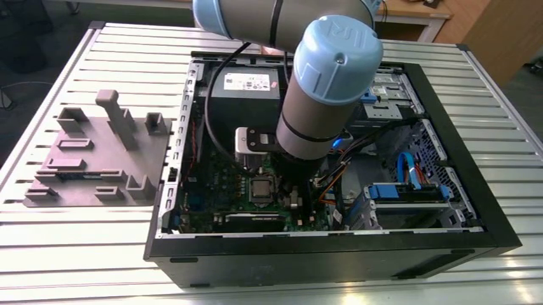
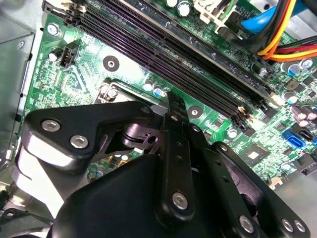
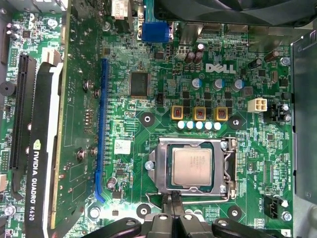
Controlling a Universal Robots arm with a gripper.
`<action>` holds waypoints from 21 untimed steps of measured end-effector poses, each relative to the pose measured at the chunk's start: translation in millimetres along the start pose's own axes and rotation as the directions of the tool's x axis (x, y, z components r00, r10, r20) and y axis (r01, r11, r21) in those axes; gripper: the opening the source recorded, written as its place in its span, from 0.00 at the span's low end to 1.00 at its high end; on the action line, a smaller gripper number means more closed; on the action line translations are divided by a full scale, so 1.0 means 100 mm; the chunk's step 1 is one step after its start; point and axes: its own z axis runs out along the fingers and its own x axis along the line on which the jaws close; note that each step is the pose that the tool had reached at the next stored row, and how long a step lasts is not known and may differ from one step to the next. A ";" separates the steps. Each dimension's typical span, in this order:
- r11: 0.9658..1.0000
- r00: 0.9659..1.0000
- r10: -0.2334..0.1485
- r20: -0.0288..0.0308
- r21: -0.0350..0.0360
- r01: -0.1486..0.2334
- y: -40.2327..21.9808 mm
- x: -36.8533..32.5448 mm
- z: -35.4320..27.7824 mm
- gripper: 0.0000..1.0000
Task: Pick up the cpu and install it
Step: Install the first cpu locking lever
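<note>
Silver-topped cpu (image 3: 192, 167) is lying flat inside the socket (image 3: 163, 148) on the green motherboard (image 3: 148, 64), and is sitting square to the metal frame. Claw (image 3: 172, 199) is hovering just beside the socket's edge, fingertips clenched together, gripping nothing.

Judgement: the seating is looking level. Any press should be going straight down and light, with no sideways drag. Cannot tell whether the frame is latched.

Room is running tight. Memory slots (image 2: 163, 44) are lying near the socket, coloured cables (image 2: 282, 29) are bunching beyond them, and the graphics card (image 3: 37, 148) is standing close by. Case walls (image 1: 339, 254) are fencing the arm in. Tabletop (image 1: 85, 254) is offering open room on the exterior view's left.
</note>
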 end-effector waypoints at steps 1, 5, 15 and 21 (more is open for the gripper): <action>1.000 1.000 0.000 0.000 0.000 0.000 -0.001 0.000 0.000 0.10; 1.000 1.000 0.000 0.000 0.000 0.000 -0.008 0.000 0.003 0.10; 1.000 1.000 0.000 0.005 0.001 0.000 -0.003 -0.003 -0.090 0.10; 1.000 1.000 0.000 0.008 0.001 0.000 0.009 -0.011 -0.263 0.10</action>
